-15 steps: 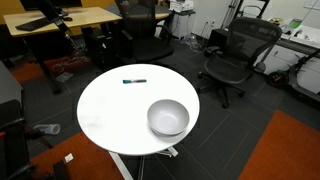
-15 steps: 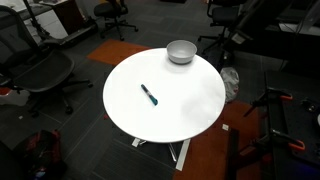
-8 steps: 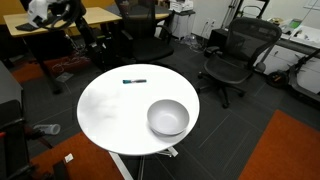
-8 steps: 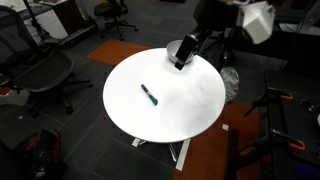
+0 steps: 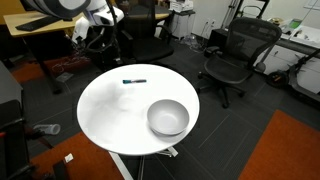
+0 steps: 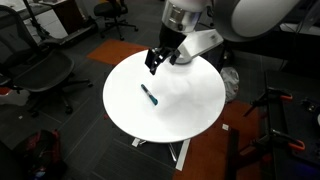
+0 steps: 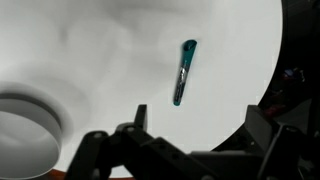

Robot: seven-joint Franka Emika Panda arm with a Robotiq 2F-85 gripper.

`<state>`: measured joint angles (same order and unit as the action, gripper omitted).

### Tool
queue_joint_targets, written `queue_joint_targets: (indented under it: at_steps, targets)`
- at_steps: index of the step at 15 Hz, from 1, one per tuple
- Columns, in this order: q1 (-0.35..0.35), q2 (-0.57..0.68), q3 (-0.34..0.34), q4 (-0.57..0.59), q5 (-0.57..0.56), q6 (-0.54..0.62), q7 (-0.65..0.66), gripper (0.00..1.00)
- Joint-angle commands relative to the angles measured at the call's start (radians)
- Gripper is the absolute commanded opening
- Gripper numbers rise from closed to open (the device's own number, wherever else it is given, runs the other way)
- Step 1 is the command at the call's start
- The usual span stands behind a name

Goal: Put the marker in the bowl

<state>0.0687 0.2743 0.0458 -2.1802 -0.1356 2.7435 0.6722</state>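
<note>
white round table (image 5: 110,115) | marker (image 7: 185,70), bowl (image 5: 168,117) on it | office chairs (image 5: 235,55) nearby | pincer (image 7: 197,128) apart

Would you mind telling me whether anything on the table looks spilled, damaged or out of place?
Nothing stands out: the marker lies flat on the white table, the bowl stands upright apart from it, and no spill or damage shows.

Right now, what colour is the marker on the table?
The marker is mostly teal-blue; the wrist view shows it best.
</note>
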Motion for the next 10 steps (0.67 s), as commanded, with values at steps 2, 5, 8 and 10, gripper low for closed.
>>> queue_joint_targets:
  at_steps: [2, 5, 8, 10]
  targets:
    - [0.094, 0.166, -0.079, 0.182, 0.038, -0.033, 0.075, 1.00]
    - [0.113, 0.243, -0.096, 0.256, 0.091, -0.052, 0.068, 1.00]
    - [0.112, 0.309, -0.101, 0.320, 0.140, -0.090, 0.056, 1.00]
    - [0.106, 0.343, -0.101, 0.356, 0.166, -0.121, 0.050, 1.00]
